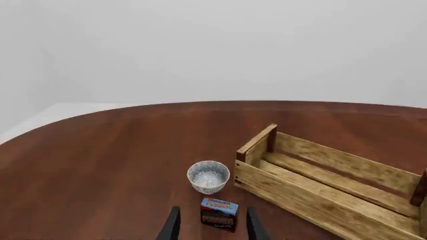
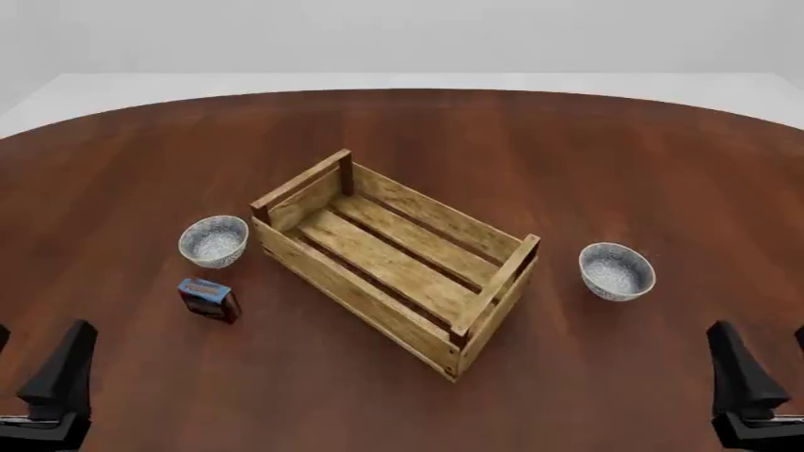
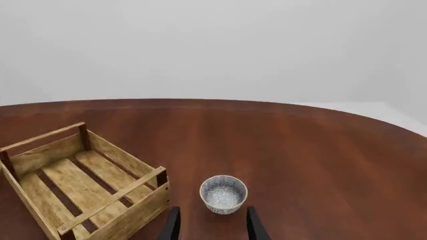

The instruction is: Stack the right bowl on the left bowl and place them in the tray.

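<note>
Ahead of the left claw (image 1: 211, 227), whose fingers stand wide apart and hold nothing, a small blue-and-red box (image 1: 219, 214) sits on the brown worktop (image 2: 138, 160), and the left bowl (image 2: 214, 241) stands upright just beyond it. Ahead of the right claw (image 3: 211, 226), also spread wide and empty, the right bowl (image 2: 617, 271) stands upright. Between the two claws and farther out lies the wooden tray (image 2: 390, 259), set at an angle, with one bowl near each of its ends, neither touching it.
</note>
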Robot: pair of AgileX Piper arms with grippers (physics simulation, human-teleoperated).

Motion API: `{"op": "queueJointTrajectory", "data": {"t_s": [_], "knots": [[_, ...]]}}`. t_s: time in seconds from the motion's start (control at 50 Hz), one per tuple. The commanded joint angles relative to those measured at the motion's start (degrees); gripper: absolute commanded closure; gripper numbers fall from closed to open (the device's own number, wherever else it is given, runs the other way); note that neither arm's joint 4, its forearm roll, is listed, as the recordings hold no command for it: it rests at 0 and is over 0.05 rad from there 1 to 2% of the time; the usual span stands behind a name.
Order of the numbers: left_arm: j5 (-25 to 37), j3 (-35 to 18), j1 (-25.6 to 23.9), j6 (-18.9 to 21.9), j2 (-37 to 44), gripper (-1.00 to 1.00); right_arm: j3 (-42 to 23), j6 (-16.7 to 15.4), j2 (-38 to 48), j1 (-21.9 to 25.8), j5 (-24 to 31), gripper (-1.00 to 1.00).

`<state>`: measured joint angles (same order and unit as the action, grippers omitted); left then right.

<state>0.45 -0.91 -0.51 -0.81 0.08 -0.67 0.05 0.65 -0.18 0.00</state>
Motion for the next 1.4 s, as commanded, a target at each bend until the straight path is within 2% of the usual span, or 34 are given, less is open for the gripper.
{"op": "queueJointTrajectory", "data": {"t_s": [0.02, 0.06, 0.1, 0.14, 0.2, 0.3, 0.38, 0.4, 0.42, 0.48, 0.52, 0.54, 0.58, 0.62, 0.68, 0.74, 0.78, 0.82, 0.88, 0.9, 0.94, 0.96, 1.06, 1.1, 1.14, 1.18, 1.24, 1.34, 1.4], "knots": [[-0.4, 0.6, 0.4, 1.4, 0.1, -1.00, -0.2, 0.9, 4.8, 0.9, -3.1, -1.00], [-0.5, 0.6, 0.5, 1.7, 0.2, -1.00, -0.6, 0.8, 8.8, 0.5, -5.5, -1.00], [-0.6, 0.6, 0.4, 1.7, 0.3, -1.00, -1.5, -0.1, 8.7, 0.4, -4.9, -1.00], [-0.6, 0.5, 0.4, 1.7, 0.2, -1.00, -3.0, 1.0, 10.5, 2.4, -4.3, -1.00], [-0.1, 0.1, 0.8, 1.4, 0.1, -1.00, -4.3, 1.5, 15.0, 1.6, -5.4, -1.00], [0.1, -0.1, 0.5, 1.7, 0.0, -1.00, -7.5, 0.1, 19.7, 2.2, -5.5, -1.00], [0.0, 0.3, 0.6, 2.3, 0.2, -1.00, -11.4, -1.2, 21.8, 0.1, -3.7, -1.00], [-0.2, 0.4, 0.8, 2.0, 0.3, -1.00, -12.4, 1.4, 25.6, 1.6, -4.2, -1.00], [-0.2, 0.5, 0.6, 1.8, 0.4, -1.00, -13.2, 1.7, 25.7, 1.5, -3.7, -1.00], [-0.5, 0.7, 0.7, 1.9, 0.5, -1.00, -15.4, -0.2, 27.0, 0.3, -2.6, -1.00], [-0.5, 0.7, 0.4, 1.7, 0.6, -1.00, -16.9, 0.4, 28.9, 2.4, -1.4, -1.00], [-0.4, 0.6, 0.5, 2.0, 0.5, -1.00, -18.0, -0.3, 30.6, 3.1, -0.7, -1.00], [-0.2, 0.5, 0.0, 2.1, 0.2, -1.00, -19.3, -2.0, 34.6, 2.4, -0.4, -1.00], [-0.3, 0.4, -0.1, 2.0, 0.1, -1.00, -21.1, -1.4, 34.9, 2.3, 0.8, -1.00], [-0.2, 0.3, 0.1, 2.0, 0.0, -1.00, -24.0, -3.9, 37.6, 0.5, 2.2, -1.00], [0.0, 0.0, 0.4, 1.4, 0.0, -1.00, -26.8, -4.0, 38.6, 0.7, 4.5, -1.00], [0.1, 0.0, 0.5, 1.1, 0.0, -1.00, -28.8, -7.0, 40.4, -1.4, 5.4, -1.00], [0.3, 0.1, 0.4, 1.1, 0.2, -1.00, -30.7, -6.5, 42.0, -1.2, 6.8, -1.00], [0.0, 0.4, 0.3, 2.4, 0.1, -1.00, -33.1, -8.4, 42.7, -3.3, 8.0, -1.00], [-0.2, 0.2, 0.3, 2.1, 0.0, -1.00, -33.9, -8.8, 44.0, -2.5, 8.7, -1.00], [-0.2, 0.1, -0.1, 1.1, 0.0, -1.00, -36.3, -5.6, 46.0, -0.7, 11.0, -1.00], [-0.1, 0.0, 0.1, 1.2, 0.0, -1.00, -37.8, -5.6, 46.5, -1.1, 11.8, -1.00], [-0.1, -0.1, -0.3, 1.9, -0.1, -1.00, -41.8, -7.3, 50.7, -1.6, 14.7, -1.00], [0.0, -0.2, -0.3, 1.9, -0.1, -1.00, -42.9, -10.1, 53.1, -3.6, 15.2, -1.00], [0.0, -0.1, -0.4, 1.8, -0.1, -1.00, -44.2, -10.2, 54.3, -3.7, 16.0, -1.00], [-0.2, 0.2, -0.4, 2.0, -0.1, -1.00, -45.5, -12.3, 56.4, -5.1, 16.9, -1.00], [-0.1, 0.6, -0.6, 2.2, 0.0, -1.00, -48.1, -13.6, 58.8, -6.7, 18.6, -1.00], [-0.2, 0.8, -0.6, 2.1, 0.0, -1.00, -52.3, -12.6, 61.3, -6.1, 21.5, -1.00], [-0.3, 0.8, -0.7, 1.8, 0.0, -1.00, -54.6, -14.1, 64.3, -8.0, 22.6, -1.00]]}}
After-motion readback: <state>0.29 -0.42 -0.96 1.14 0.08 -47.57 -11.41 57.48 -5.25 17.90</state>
